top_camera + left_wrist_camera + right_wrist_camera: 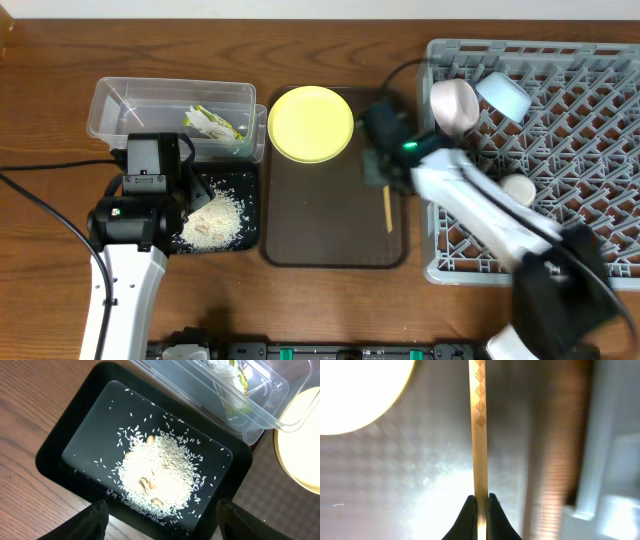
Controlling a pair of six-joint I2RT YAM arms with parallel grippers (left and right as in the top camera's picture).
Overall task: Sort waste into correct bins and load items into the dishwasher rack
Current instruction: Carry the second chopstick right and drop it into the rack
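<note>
Right gripper pinches a chopstick — left gripper spread, empty, over rice.

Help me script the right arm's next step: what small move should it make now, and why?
Probably carry the chopstick right, over to the rack. The right claw looks pinched shut on the chopstick, which is already raised over the brown tray; moving it right should bring it to the dishwasher rack.

Left gripper aimed down, fingers spread wide. Right gripper fingers pinched tight on thin patterned wooden chopstick.
</note>
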